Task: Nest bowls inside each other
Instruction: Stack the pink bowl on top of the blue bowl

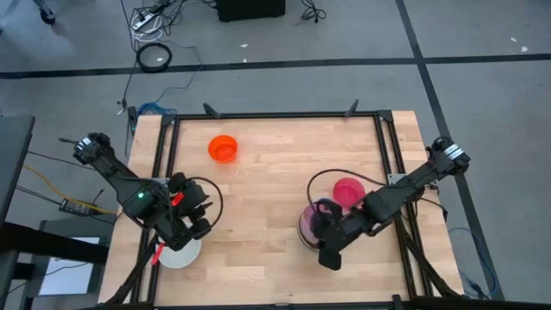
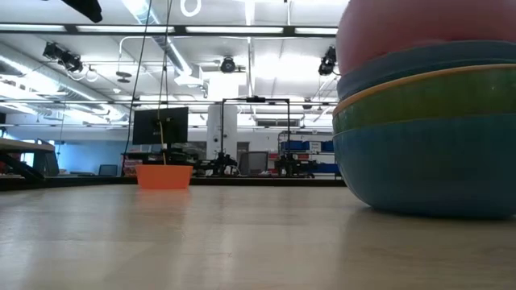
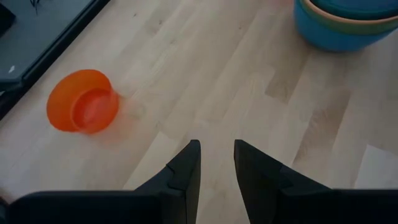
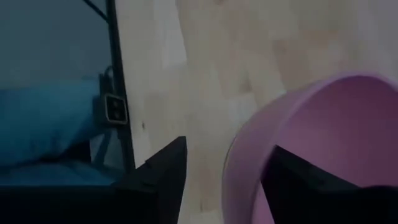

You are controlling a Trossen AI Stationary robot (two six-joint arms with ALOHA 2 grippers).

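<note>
The table, a pale wooden top in a dark frame, carried all the bowls. The largest item was the nested stack of bowls, standing mouth-up at the right side: a blue bowl outermost, green and further rims above it, a pink bowl uppermost. Just beside it in the high view lay a small magenta bowl, and well apart, toward the far left, an orange bowl stood mouth-up with nothing inside it. A white bowl sat at the near left edge, partly under the left arm.

The right hand was released, its fingers spread astride the pink bowl's rim, one outside and one inside. The left hand hovered above bare wood, fingers partly apart and grasping nothing.

Judged risk: if the right hand lifted without clearing the rim, a finger could drag the pink bowl up and tilt it, unseating the stack.

Being round, the bowls have no long axis; each one's axis of symmetry stood vertical.
</note>
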